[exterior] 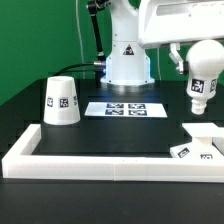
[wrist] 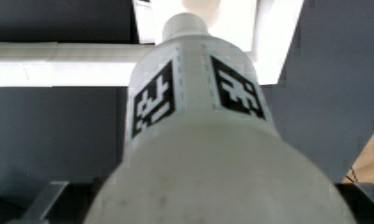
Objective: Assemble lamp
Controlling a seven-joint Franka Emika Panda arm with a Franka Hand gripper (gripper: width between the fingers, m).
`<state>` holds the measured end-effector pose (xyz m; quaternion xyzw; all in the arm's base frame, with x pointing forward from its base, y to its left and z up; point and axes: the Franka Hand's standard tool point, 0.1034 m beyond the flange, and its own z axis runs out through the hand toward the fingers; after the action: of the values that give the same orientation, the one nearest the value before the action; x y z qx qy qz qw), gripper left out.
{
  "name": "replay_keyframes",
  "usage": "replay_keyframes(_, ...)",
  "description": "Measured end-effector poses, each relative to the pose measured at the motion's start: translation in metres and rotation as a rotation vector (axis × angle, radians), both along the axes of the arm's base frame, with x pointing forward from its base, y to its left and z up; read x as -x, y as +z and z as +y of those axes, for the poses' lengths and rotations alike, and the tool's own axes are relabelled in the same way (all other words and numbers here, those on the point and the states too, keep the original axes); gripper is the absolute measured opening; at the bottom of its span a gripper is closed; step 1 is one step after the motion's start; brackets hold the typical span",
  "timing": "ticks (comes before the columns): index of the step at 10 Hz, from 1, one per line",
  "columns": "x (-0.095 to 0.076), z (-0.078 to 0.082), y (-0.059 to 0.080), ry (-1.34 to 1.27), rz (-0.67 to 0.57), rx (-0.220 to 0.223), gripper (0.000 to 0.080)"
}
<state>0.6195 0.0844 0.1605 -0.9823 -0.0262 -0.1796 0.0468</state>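
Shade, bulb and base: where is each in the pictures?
shade (exterior: 61,102), exterior view, tagged side wall.
bulb (exterior: 199,90), exterior view, tagged side.
base (exterior: 200,136), exterior view, flat top face.

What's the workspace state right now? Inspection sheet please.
Surface: black table; white border rail along its near edge and the exterior view's left.
Job's things: shade stands wide end down at the exterior view's left; base lies at the exterior view's right; bulb is held in the air above the base.
Clutter: marker board only.
Grippers: gripper shut on bulb.
Cables: dark cables behind the arm.
Surroundings: green backdrop.
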Motion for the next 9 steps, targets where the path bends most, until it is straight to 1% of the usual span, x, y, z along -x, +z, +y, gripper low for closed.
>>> replay_keyframes(3,0.0,0.001,-0.002,-0.001,0.002,0.0,0.0576)
replay_keyframes(5,0.0,0.007,-0.012,0.005,0.011,0.0,0.0576)
replay_keyframes(7,0.001,0.007,-0.02,0.007,0.021,0.001,0.0576)
replay_keyframes(9,0.002,0.008,-0.023,0.008,0.026,0.001,0.0576)
